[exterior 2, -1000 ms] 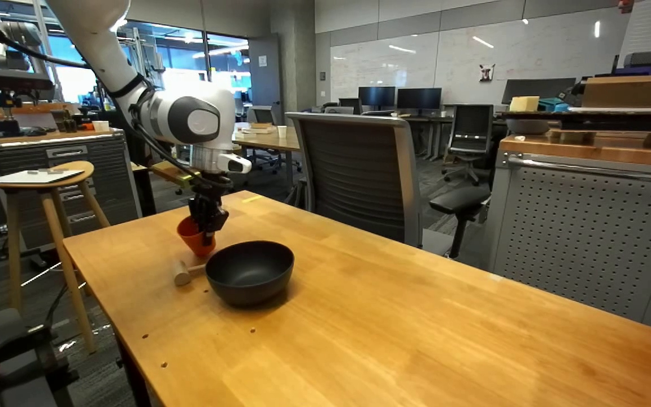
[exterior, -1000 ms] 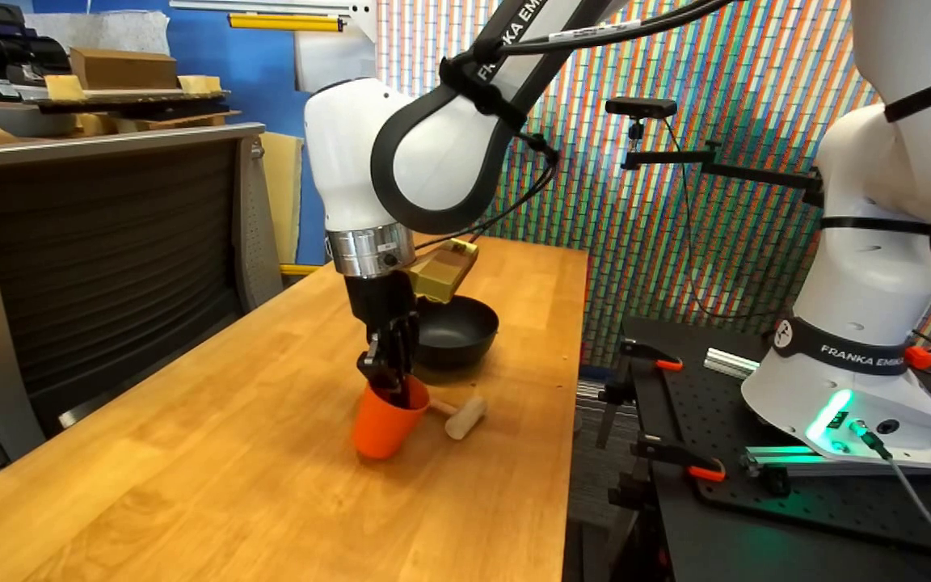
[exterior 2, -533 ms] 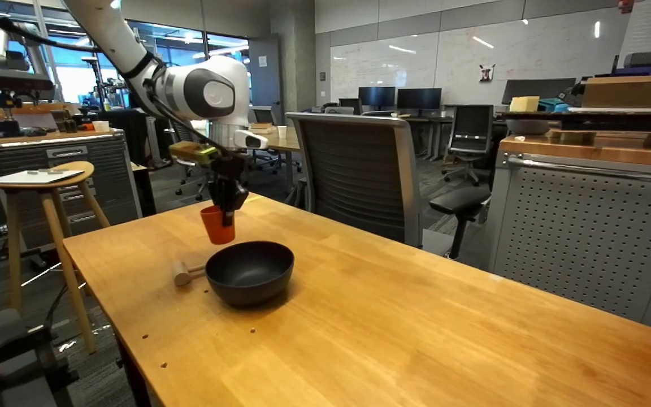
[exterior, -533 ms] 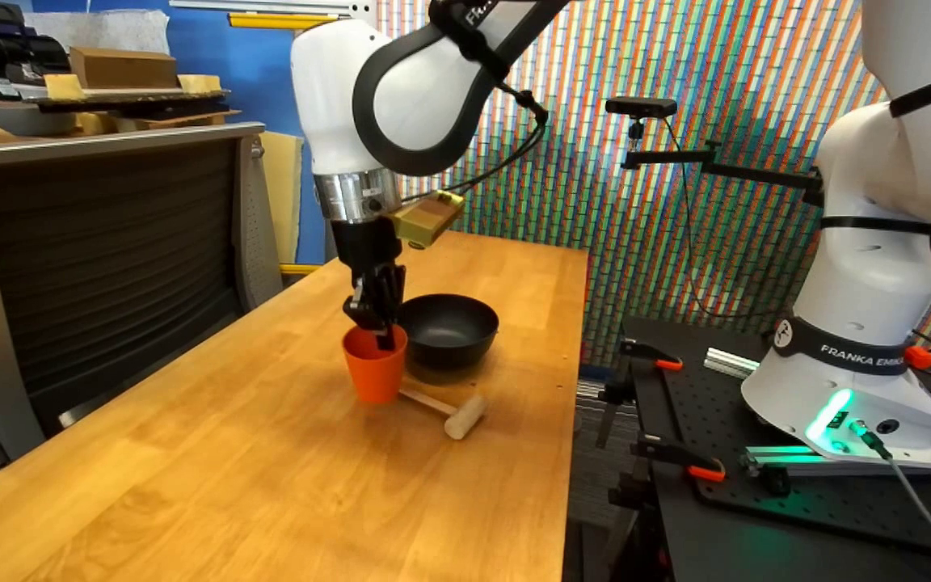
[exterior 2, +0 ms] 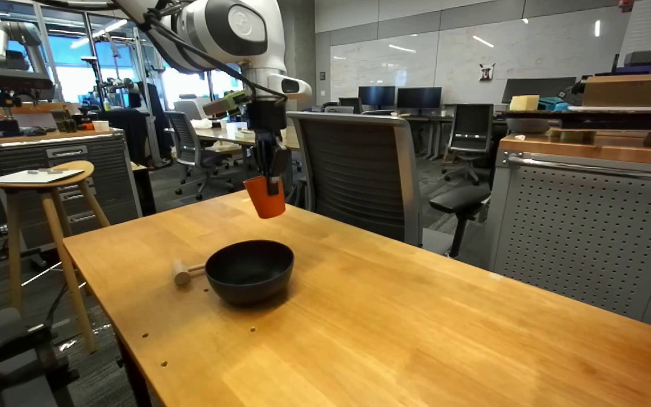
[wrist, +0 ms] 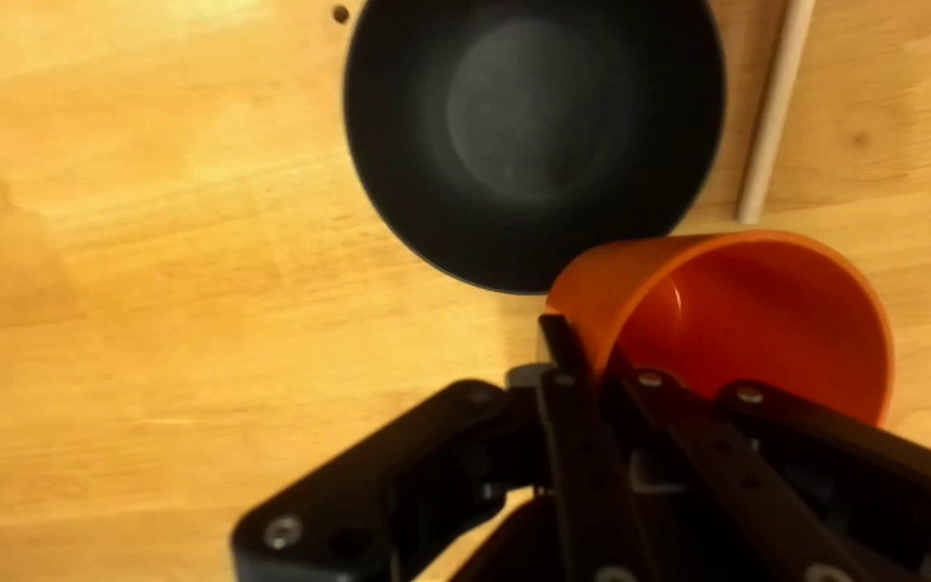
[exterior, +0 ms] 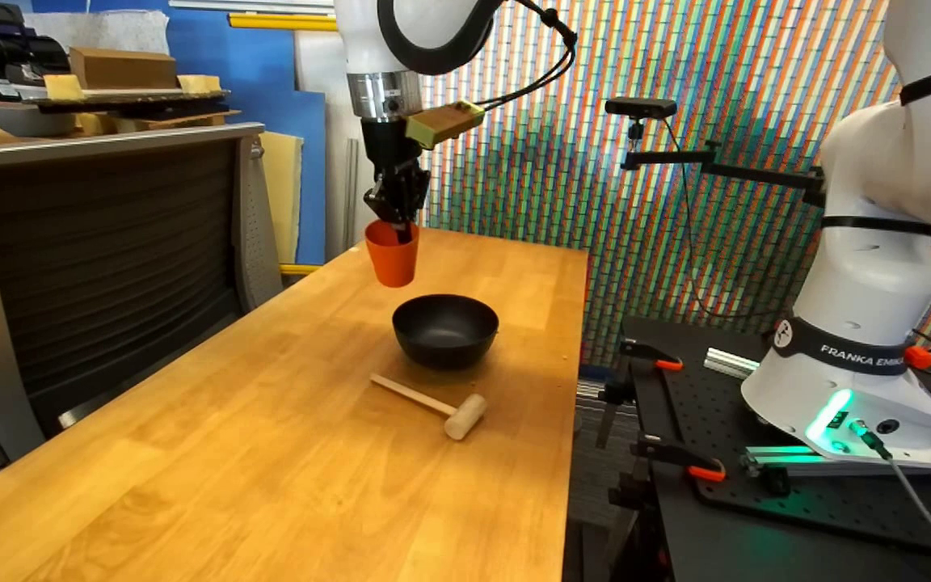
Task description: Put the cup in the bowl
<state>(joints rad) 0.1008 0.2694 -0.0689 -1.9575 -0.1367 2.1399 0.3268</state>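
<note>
The bowl (exterior 2: 251,294) stands on the bench (exterior 2: 416,339); in an exterior view the mallet (exterior 2: 181,273) lies left of the bowl and a chair (exterior 2: 354,175) stands behind the bench. The cup (wrist: 756,315), its wall held in the tool (wrist: 591,347), hangs above the bench, overlapping the bowl's rim in the wrist view.

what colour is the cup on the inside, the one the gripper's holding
Inside, the cup is red-orange, with no pattern visible; the wrist view shows it best.

Windows (exterior 2: 71,76): white glare
Whiteboard (exterior 2: 461,59): streaked reflections
Worktop (exterior 2: 416,316): bright, warm sheen
Bowl (exterior 2: 249,287): soft shadow at its base
Hand (wrist: 588,347): dark, blurred in wrist view
</note>
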